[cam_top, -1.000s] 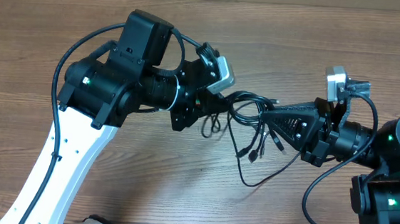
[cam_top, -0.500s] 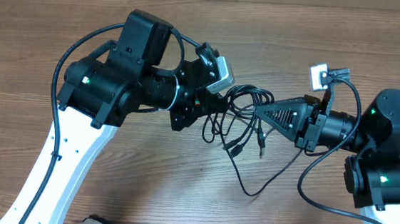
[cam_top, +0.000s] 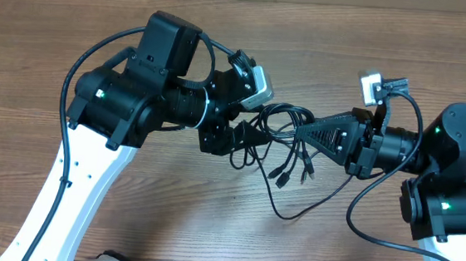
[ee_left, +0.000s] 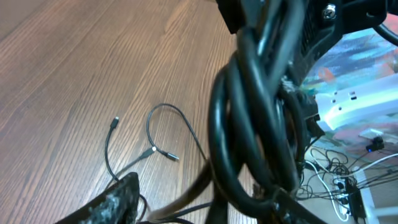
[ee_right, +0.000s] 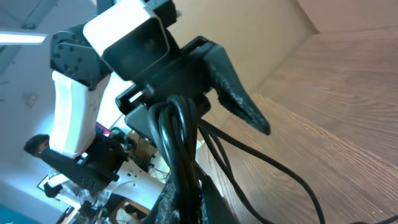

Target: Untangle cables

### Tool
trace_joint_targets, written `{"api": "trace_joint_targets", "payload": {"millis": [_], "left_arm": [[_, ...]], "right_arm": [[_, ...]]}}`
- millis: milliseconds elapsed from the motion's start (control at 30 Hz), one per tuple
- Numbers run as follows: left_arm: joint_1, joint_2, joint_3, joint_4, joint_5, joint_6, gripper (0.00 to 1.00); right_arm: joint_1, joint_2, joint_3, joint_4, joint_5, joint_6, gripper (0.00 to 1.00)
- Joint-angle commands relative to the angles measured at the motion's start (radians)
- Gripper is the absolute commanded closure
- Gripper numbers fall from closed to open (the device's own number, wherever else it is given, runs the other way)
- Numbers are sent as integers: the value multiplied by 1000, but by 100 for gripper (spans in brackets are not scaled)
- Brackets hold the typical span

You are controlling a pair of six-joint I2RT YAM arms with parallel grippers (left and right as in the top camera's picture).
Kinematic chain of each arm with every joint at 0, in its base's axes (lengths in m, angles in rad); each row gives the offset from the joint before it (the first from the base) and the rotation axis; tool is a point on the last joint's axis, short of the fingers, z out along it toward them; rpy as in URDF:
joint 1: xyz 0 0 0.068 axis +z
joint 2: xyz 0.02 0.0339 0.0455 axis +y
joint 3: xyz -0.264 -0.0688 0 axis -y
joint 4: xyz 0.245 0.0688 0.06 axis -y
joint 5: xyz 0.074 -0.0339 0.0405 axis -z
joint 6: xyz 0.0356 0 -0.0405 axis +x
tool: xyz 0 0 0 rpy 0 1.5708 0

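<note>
The cables (cam_top: pixel 283 176) are clamped by the right gripper (cam_top: pixel 301 132); the left gripper (cam_top: pixel 249 133) is seen parted around the same bunch.

A few thin black cables (cam_top: pixel 276 127) are bunched into a tangled knot of overlapping loops, which is pinched at the tip of the closed right gripper (cam_top: pixel 301 131). Several loose ends tipped with small plugs (cam_top: pixel 283 177) are fanned out below it, and one long strand is trailed in a curve across the bench (cam_top: pixel 208 229).
</note>
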Motion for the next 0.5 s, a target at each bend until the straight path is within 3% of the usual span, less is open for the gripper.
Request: {"api": "trace_joint_targets", "payload": {"millis": [0,233,467], "left_arm": [[0,-2,24,2,19,12,41],[-1,-2,24,8,23,47,43],[-1,-2,24,7,143,193,96]], "right_arm": [[3,-4,3,31,-33,35,96],[3,-4,4,108,-95,105,96],[3,-4,4,128,-109,103,96]]}}
